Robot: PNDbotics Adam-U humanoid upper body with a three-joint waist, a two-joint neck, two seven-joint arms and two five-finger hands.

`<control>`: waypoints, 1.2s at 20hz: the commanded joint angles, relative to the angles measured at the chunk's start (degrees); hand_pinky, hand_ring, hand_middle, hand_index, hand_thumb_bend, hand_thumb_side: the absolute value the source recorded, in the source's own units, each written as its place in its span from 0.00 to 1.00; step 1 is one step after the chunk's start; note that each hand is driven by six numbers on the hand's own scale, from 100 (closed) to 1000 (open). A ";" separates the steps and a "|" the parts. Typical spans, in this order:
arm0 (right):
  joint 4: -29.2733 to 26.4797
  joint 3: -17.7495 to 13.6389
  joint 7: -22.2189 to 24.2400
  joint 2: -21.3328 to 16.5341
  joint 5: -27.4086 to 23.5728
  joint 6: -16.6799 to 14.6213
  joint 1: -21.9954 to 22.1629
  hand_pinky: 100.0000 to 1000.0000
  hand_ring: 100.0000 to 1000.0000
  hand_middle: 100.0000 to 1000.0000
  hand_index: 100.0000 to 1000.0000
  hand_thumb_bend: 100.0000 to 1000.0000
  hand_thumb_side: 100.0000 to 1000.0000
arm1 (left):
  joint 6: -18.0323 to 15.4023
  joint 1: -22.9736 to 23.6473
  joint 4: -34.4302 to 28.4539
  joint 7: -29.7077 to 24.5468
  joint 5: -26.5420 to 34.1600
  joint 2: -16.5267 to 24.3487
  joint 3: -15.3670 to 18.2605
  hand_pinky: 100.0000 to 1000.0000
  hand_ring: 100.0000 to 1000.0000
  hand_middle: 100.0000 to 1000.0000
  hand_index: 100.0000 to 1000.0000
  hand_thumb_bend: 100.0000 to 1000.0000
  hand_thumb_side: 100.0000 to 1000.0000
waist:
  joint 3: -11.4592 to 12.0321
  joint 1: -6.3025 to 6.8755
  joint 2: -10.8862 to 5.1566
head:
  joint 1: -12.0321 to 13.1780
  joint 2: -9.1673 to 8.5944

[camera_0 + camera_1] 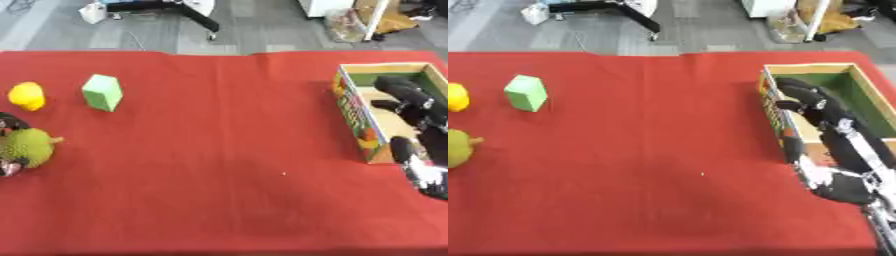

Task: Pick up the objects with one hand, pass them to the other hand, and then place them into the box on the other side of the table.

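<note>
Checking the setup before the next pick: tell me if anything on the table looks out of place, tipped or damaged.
Nothing stands out. The green block sits flat on the red cloth, beside the yellow object and the green fuzzy object at the left edge. The right hand is above the box, which sits squarely.

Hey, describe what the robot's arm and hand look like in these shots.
The right arm is mostly black and rounded in its segments, with a silver-white joint section near the wrist and elbow. Its right hand is black with dark, thick fingers. At the left edge, only small dark bits of the left hand show beside the green fuzzy object.
</note>
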 commanded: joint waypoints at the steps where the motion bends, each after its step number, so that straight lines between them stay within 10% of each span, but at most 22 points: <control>1: -1.19 -0.14 0.19 -0.96 -0.08 0.03 -0.45 0.88 1.00 0.96 0.93 0.00 0.40 | 0.07 0.18 0.93 4.69 2.44 -0.09 0.07 0.63 0.54 0.54 0.76 0.05 0.14 | -0.03 0.72 -1.10 | -0.05 0.31; 6: -1.19 -0.25 0.16 -0.94 -0.02 0.04 -0.36 0.88 1.00 0.96 0.93 0.00 0.40 | 1.18 1.59 0.77 13.95 6.38 -1.56 0.88 0.41 0.30 0.27 0.53 0.00 0.15 | -0.01 0.66 -1.07 | -0.17 0.31; 15: -1.19 -0.46 -0.14 -1.28 -0.02 -0.23 -0.40 0.88 0.99 0.96 0.93 0.00 0.40 | 1.48 5.11 -12.44 22.73 24.75 -2.58 4.31 0.36 0.25 0.23 0.49 0.00 0.24 | 0.54 0.51 -1.15 | -0.50 0.31; 24: -1.19 0.02 -0.51 -3.59 -0.88 -2.27 -1.83 0.87 0.98 0.95 0.93 0.00 0.36 | 0.75 4.92 -28.72 20.38 48.79 -9.80 2.13 0.37 0.26 0.24 0.49 0.00 0.39 | 0.77 0.05 -1.30 | -0.95 0.31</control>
